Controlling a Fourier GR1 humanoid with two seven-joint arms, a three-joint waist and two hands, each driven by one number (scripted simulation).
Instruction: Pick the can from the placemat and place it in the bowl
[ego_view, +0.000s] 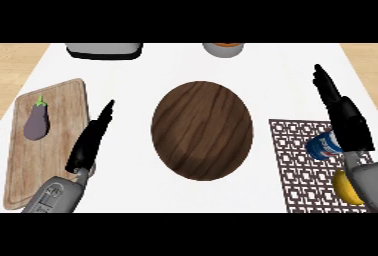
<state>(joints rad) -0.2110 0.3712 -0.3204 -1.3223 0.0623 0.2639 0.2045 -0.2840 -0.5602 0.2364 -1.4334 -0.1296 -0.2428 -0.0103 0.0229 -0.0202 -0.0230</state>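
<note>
A blue can (322, 145) with a white and red label lies on its side on the brown patterned placemat (295, 170) at the right. My right hand (345, 116) hovers just right of and above the can with straight fingers pointing away, partly covering it. The dark wooden bowl (201, 129) sits in the middle of the white counter, seen from above as an oval. My left hand (92, 140) rests open at the left, fingers straight, over the edge of the cutting board.
A wooden cutting board (63, 100) at the left carries a purple eggplant (37, 121). A yellow object (346, 188) lies on the placemat beneath my right forearm. At the back stand a grey appliance (103, 50) and a grey cup (224, 49).
</note>
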